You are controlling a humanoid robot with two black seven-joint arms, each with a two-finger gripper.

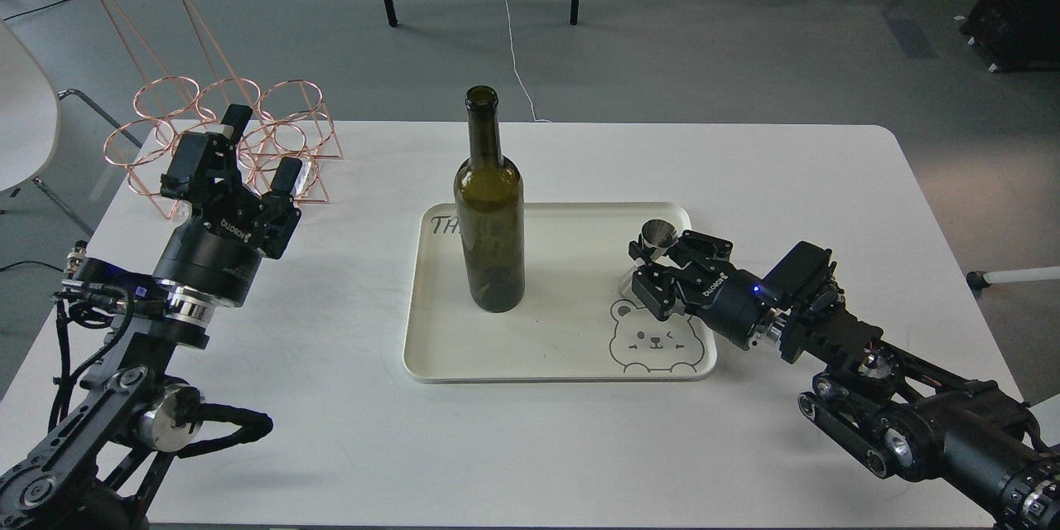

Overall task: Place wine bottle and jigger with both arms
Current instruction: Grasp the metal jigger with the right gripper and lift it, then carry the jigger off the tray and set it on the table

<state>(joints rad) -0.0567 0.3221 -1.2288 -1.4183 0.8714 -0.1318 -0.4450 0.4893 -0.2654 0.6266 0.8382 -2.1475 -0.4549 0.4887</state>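
The dark green wine bottle [489, 240] stands upright on the left half of a cream tray [563, 331] in the middle of the white table. The silvery jigger [659, 233] is at the tray's right side; only its upper cup shows. My right gripper [657, 269] is closed around the jigger's narrow middle, which its fingers hide. My left gripper [247, 156] is open and empty, held above the table's far left, well apart from the bottle.
A copper wire bottle rack [207, 112] stands at the table's far left corner, right behind my left gripper. The tray has a bear drawing [654, 344] at its front right. Chair and table legs stand on the floor beyond the table's far edge.
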